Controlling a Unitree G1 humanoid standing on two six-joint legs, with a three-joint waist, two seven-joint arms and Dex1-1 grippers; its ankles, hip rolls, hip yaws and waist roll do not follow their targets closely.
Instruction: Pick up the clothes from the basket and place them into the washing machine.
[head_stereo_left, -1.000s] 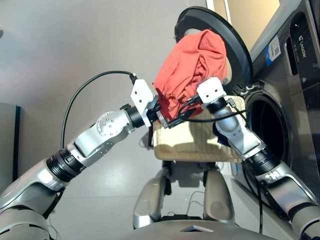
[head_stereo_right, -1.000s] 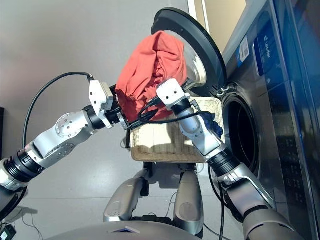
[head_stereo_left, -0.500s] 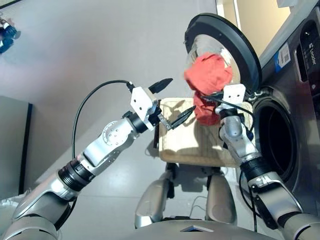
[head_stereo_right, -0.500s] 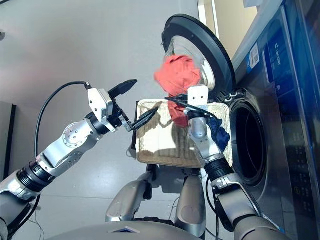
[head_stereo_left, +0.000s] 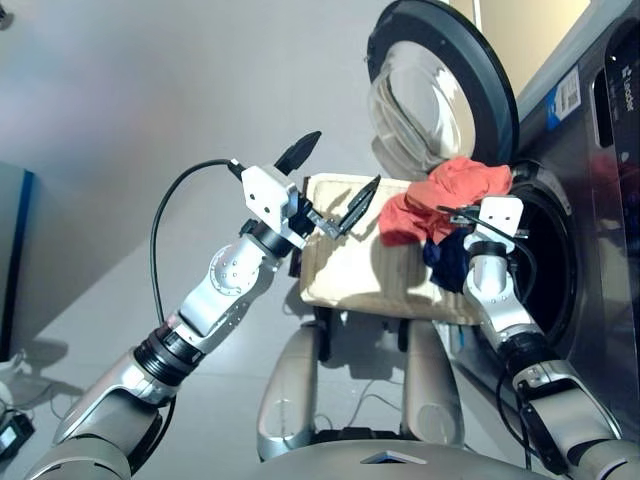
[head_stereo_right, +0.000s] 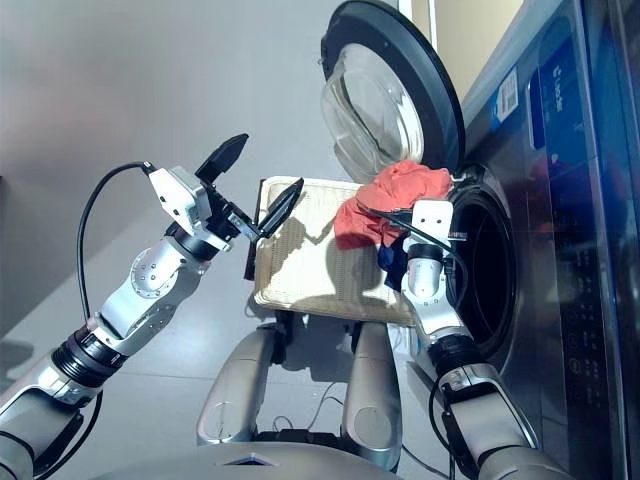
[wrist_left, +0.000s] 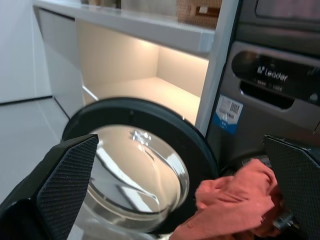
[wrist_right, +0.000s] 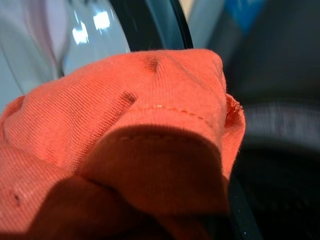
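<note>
**Left eye view: orange-red garment held at the washer's mouth**

Left eye view shows the washing machine (head_stereo_left: 600, 180), dark grey and flat-fronted, filling the 3 o'clock side, its dark round porthole open. Its round glass door (head_stereo_left: 440, 100), black-rimmed with a domed shiny pane, stands swung wide at 12 o'clock. Below the door sits the basket (head_stereo_left: 350, 270), a shallow cream-white woven rectangle with a low rim, its near part bare.

The left gripper (head_stereo_left: 330, 185) hangs over the basket's 9 o'clock edge with its two pointed black fingers spread wide and nothing between them. The right gripper (head_stereo_left: 470, 215) is clamped on the orange-red garment (head_stereo_left: 445, 195), a crumpled soft bundle just at the porthole's 9 o'clock rim. A dark blue garment (head_stereo_left: 448, 258) lies at the basket's 3 o'clock end, under the orange-red one.

Half a second ago the orange-red garment was bunched higher, in front of the door glass; it now sits lower and closer to the porthole, clear of the glass. The left gripper was already spread apart then.

The right wrist view alone shows the garment's fine ribbed weave and a stitched hem (wrist_right: 165, 135). The left wrist view alone shows the textured faces of the left fingers (wrist_left: 67, 185) and a lit cream recess (wrist_left: 140, 75) behind the door.
</note>
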